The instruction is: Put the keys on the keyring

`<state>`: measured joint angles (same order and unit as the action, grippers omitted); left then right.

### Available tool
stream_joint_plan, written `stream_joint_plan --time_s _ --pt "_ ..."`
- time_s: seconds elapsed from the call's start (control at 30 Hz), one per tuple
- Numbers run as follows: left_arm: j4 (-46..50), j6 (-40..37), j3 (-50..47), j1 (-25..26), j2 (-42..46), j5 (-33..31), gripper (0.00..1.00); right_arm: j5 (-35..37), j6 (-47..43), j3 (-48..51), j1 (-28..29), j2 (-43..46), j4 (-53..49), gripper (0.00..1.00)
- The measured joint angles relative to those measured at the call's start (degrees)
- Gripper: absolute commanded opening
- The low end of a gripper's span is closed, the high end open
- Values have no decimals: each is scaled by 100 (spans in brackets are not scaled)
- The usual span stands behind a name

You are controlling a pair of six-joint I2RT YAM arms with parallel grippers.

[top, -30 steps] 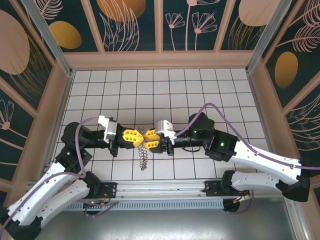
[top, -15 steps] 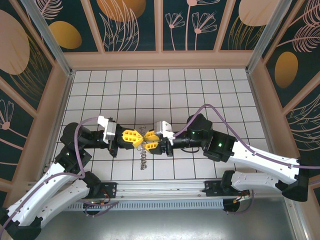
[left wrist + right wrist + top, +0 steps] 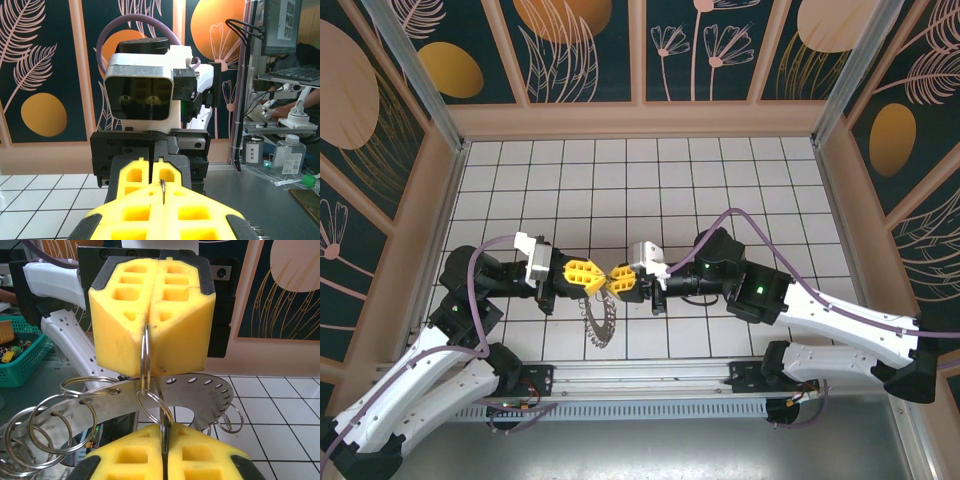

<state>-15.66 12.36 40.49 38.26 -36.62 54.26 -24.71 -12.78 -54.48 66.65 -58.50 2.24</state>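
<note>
The two grippers meet tip to tip in the lower middle of the top view, above the white tiled bench (image 3: pixel 720 180). The left gripper (image 3: pixel 596 275) comes in from the left. Its yellow fingers are pressed together on one wire loop at the rim of the keyring (image 3: pixel 600 322).

The keyring hangs down from this loop, toward the lower edge of the frame, as a flat grey plate with holes and many loops on its rim. In the right wrist view the plate lies across the middle of the frame. A bunch of its loops spreads to the lower left, in front of the white arm.

The right gripper (image 3: pixel 614 279) comes from the right, also closed. It pinches a small wire loop (image 3: pixel 156 407) that is linked through the clamped one. I cannot tell if a key is on it.

A green basket (image 3: pixel 22 357) with small things stands at the left edge. A plastic bottle (image 3: pixel 290 155) stands at the right of the left wrist view.
</note>
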Motion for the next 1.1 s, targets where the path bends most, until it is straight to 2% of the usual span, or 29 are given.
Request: stream_joint_plan --time_s 0.53,1.1 --pt "114 -26 4 0 59 -72 0 37 2 -328 22 -170 -391 0" --pt "393 -299 13 0 234 -551 0 699 122 -1110 92 -356 -1421 0"
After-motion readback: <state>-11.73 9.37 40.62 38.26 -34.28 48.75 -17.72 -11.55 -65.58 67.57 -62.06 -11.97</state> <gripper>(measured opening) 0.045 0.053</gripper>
